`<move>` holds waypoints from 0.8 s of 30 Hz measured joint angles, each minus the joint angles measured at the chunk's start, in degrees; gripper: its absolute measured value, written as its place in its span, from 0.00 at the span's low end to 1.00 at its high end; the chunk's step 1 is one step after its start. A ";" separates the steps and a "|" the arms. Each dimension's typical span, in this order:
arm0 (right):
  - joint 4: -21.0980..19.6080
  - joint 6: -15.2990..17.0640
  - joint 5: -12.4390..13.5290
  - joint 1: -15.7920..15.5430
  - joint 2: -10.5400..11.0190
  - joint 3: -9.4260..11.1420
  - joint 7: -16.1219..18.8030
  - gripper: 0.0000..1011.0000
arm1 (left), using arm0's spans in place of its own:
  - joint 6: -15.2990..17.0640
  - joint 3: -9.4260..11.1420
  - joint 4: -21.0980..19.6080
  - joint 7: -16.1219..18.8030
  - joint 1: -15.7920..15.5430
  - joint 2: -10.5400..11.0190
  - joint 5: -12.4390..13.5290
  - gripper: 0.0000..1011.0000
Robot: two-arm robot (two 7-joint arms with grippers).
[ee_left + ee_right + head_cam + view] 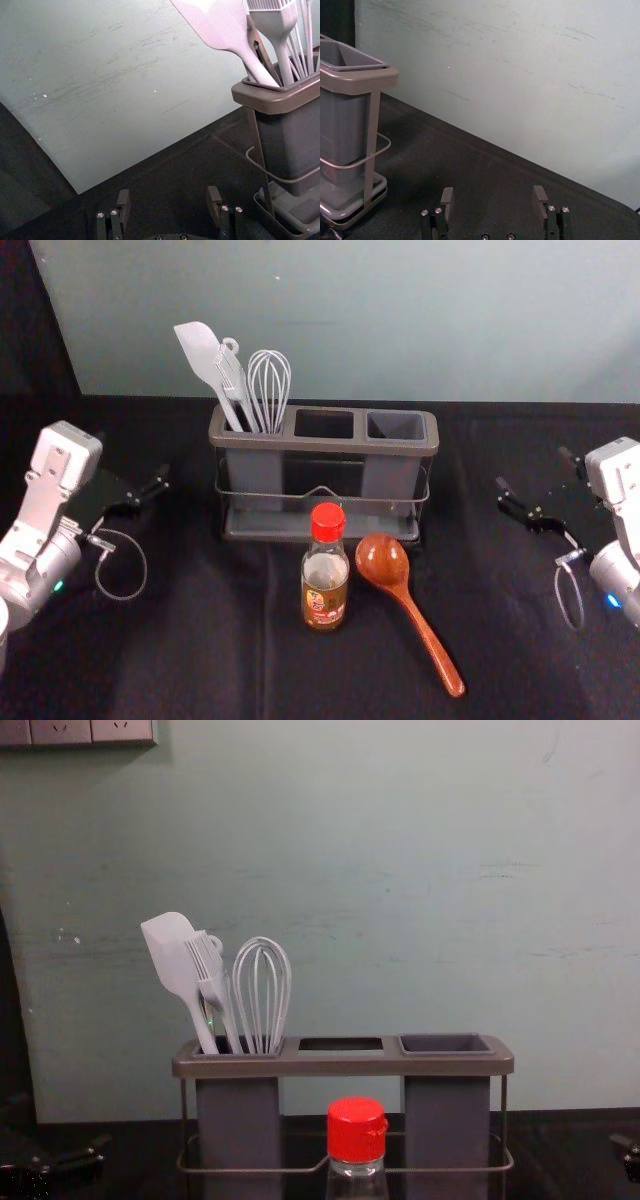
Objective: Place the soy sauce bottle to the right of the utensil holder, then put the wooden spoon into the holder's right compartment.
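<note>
Head view has the red-capped soy sauce bottle [325, 590] upright in front of the utensil holder [262, 443], with the wooden spoon [403, 595] lying just to the bottle's right. Out past the holder's left end hangs the left gripper [132, 462], past its right end the right gripper [533, 468], both with fingers spread apart.

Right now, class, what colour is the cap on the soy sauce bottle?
The cap is bright red; it shows best in the chest view, large and close.
</note>
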 joint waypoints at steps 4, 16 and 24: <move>0.00 0.00 0.00 0.00 0.00 0.00 0.00 0.99 | 0.00 0.00 0.00 0.00 0.00 0.00 0.00 0.99; 0.00 0.00 0.00 0.00 0.00 0.00 0.00 0.99 | 0.00 0.00 0.00 0.00 0.00 0.00 0.00 0.99; -1.67 -1.13 0.01 -1.29 0.44 1.14 0.36 0.99 | 0.00 0.00 0.00 0.00 0.00 0.00 0.00 0.99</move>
